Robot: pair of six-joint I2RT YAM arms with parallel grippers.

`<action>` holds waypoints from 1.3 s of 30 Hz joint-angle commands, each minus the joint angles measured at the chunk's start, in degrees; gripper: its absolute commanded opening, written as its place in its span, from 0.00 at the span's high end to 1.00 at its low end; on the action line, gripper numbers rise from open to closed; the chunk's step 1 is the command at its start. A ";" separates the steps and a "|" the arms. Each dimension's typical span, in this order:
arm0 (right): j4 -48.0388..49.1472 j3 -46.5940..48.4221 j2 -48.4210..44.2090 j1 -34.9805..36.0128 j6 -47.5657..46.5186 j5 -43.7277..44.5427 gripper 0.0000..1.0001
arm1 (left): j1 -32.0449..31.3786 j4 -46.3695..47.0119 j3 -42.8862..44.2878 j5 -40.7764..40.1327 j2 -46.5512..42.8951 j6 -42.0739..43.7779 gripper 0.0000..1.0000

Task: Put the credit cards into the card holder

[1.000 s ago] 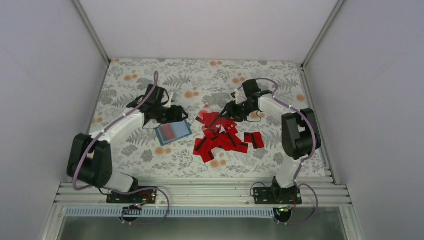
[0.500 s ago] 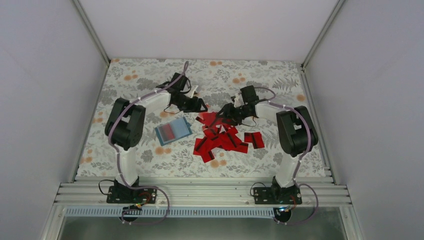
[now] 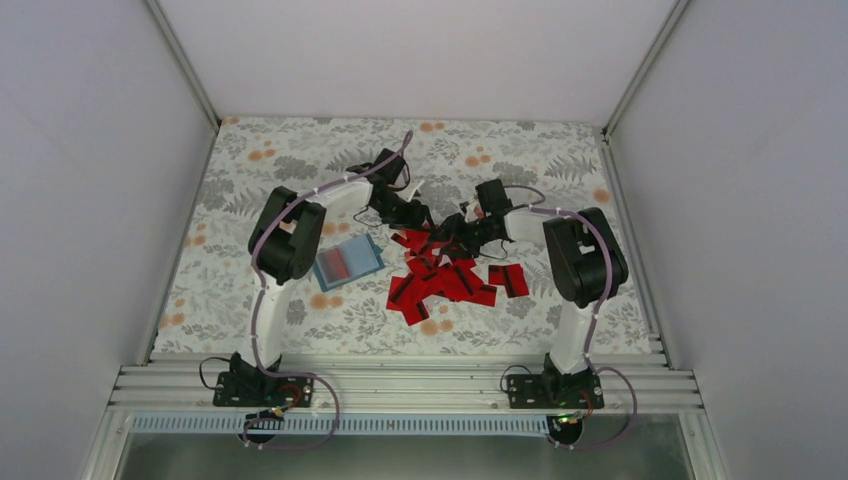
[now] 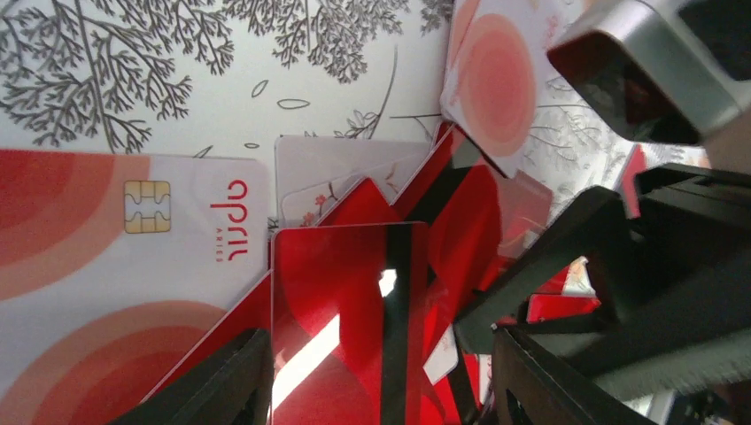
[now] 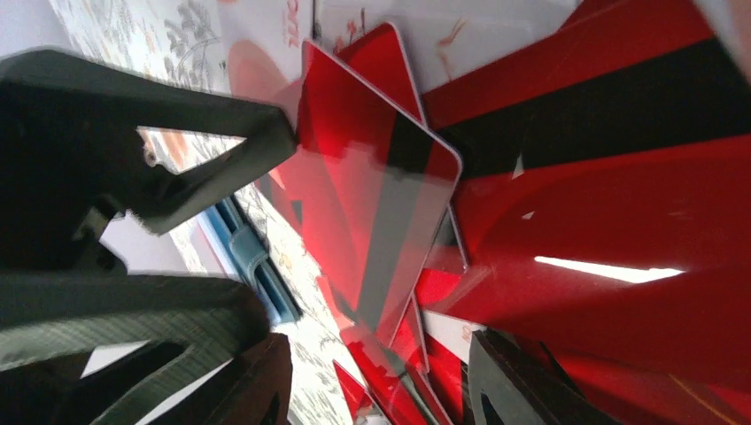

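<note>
Step in hand, by the look of it: singling one card off the far end of the cards (image 3: pixel 450 278) pile.

Both arms crowd the same spot with tips near each other, so there is a collision risk. Better if one arm works and the other only pins the pile. The top card (image 4: pixel 345 301), red with a black stripe, lies tilted across its neighbours. Going for its raised edge beats pressing flat on glossy plastic, which would likely skid. Overlapping cards may drag along, so take one only. A white chip card (image 4: pixel 115 266) sits just beside it.

Left gripper (image 4: pixel 379 341): jaws roughly half open, the top card between them with a gap at the right finger, nothing clamped. The right wrist view hints that one finger touches the card's corner; can't confirm.

Right gripper (image 5: pixel 379 345): also part open, low over the pile, no grip showing.

Card holder (image 3: pixel 347 262): lies open on the table (image 3: pixel 300 160), just left of the pile and apart from both grippers. There is a reddish patch inside, too small to identify.
</note>
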 commanded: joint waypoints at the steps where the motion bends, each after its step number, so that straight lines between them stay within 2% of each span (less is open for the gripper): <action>1: 3.08 -1.84 2.38 0.38 1.14 -0.49 0.48 | -1.52 -3.04 0.64 0.06 2.52 1.51 0.38; 9: 5.57 -2.96 3.41 0.44 1.27 -0.26 0.49 | -3.46 -1.66 -4.49 1.38 1.28 -1.85 0.38; 16: 7.27 -3.84 3.79 0.38 1.84 0.76 0.49 | -3.51 6.72 -12.50 10.60 -1.92 -8.80 0.39; 32: 14.40 -6.57 4.46 0.42 2.95 -0.24 0.51 | -4.17 9.87 -16.89 21.68 -2.44 -13.62 0.40; 39: 19.84 -8.57 3.14 0.39 3.92 -1.19 0.53 | -5.49 10.93 -18.85 22.50 -2.02 -14.71 0.40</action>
